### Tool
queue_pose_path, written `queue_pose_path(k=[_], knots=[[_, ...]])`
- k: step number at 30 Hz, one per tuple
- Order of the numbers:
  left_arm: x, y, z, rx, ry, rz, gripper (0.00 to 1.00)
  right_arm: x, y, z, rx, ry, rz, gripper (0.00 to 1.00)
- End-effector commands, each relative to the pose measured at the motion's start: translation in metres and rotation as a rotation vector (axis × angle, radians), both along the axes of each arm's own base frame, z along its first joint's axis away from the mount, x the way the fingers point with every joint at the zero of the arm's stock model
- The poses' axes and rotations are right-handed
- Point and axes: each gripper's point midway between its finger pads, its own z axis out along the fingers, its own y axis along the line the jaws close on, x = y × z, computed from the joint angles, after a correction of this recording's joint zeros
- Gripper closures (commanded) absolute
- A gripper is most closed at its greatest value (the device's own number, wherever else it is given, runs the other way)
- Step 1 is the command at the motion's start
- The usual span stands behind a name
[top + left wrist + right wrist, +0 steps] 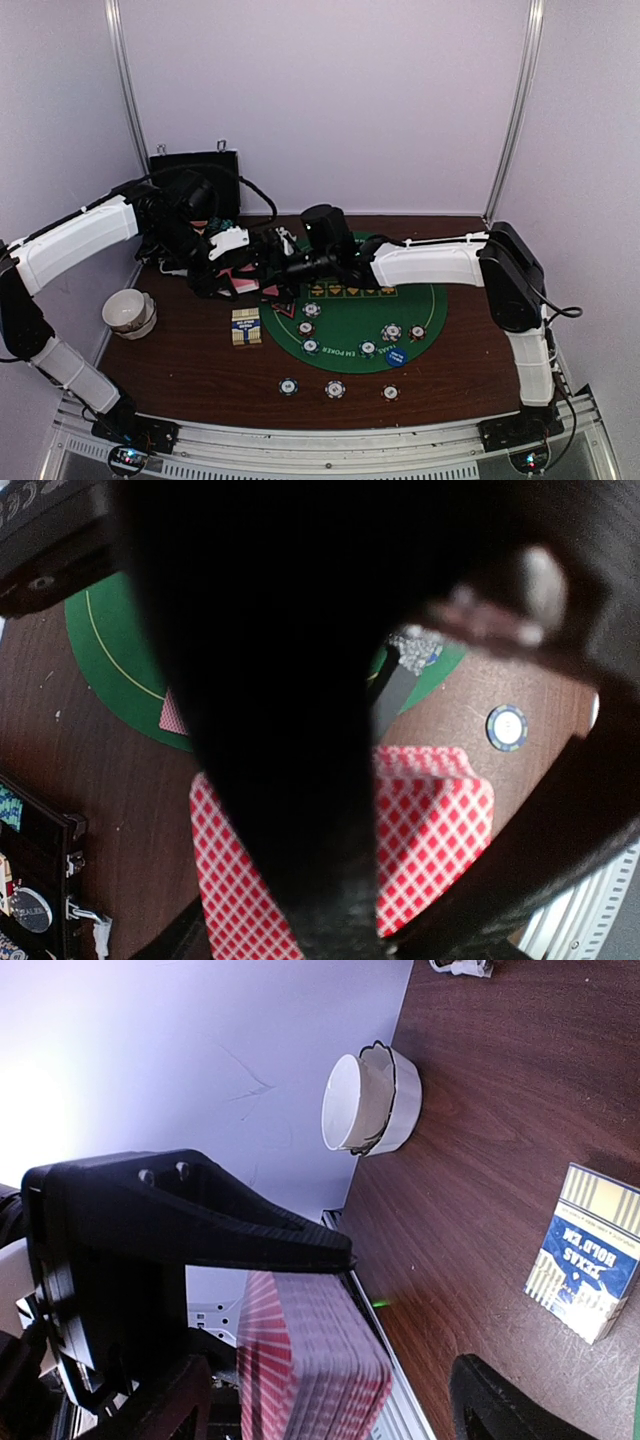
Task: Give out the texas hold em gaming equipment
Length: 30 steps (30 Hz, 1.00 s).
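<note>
A deck of pink-red-backed playing cards (246, 281) hangs above the table's left part, with my left gripper (232, 262) shut on it. In the left wrist view the checked deck (440, 820) is half hidden behind a black finger. My right gripper (272, 262) reaches in from the right and stands open around the deck (310, 1360). Its fingers are apart on both sides of the deck. Poker chips (312, 310), a blue disc (397, 356), a row of printed squares and a red-black triangle marker (284, 308) lie on the green mat (350, 322).
Three chips (335, 388) lie on the brown table in front of the mat. A card box (246, 326) sits left of the mat, also in the right wrist view (585, 1255). A white bowl (130, 311) stands at the left edge. A black case (195, 175) leans at the back.
</note>
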Motion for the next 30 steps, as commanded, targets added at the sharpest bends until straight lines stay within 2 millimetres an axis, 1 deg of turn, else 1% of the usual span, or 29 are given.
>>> queue_pose_path(k=[1,4,9,15,20,24,30], knots=[[0.003,-0.004,0.012,-0.037,-0.020,-0.004,1.00,-0.004,0.011,0.007,0.028,0.008,0.031,0.16],[0.002,-0.004,0.012,-0.038,-0.019,-0.006,1.00,-0.003,0.013,0.006,0.027,0.017,0.039,0.17],[0.002,-0.004,0.013,-0.040,-0.024,-0.008,1.00,-0.001,0.012,-0.002,0.002,0.033,0.044,0.20],[0.002,-0.003,0.016,-0.040,-0.032,-0.009,1.00,0.014,-0.006,-0.009,-0.028,0.050,0.003,0.28],[0.002,-0.003,0.018,-0.043,-0.036,-0.008,1.00,0.015,-0.021,-0.012,-0.067,0.037,-0.001,0.33],[0.003,-0.003,0.018,-0.042,-0.039,-0.008,1.00,0.013,-0.027,-0.008,-0.070,0.028,0.001,0.38],[0.003,-0.001,0.017,-0.034,-0.043,-0.006,1.00,0.010,-0.033,0.002,-0.076,0.009,0.004,0.50]])
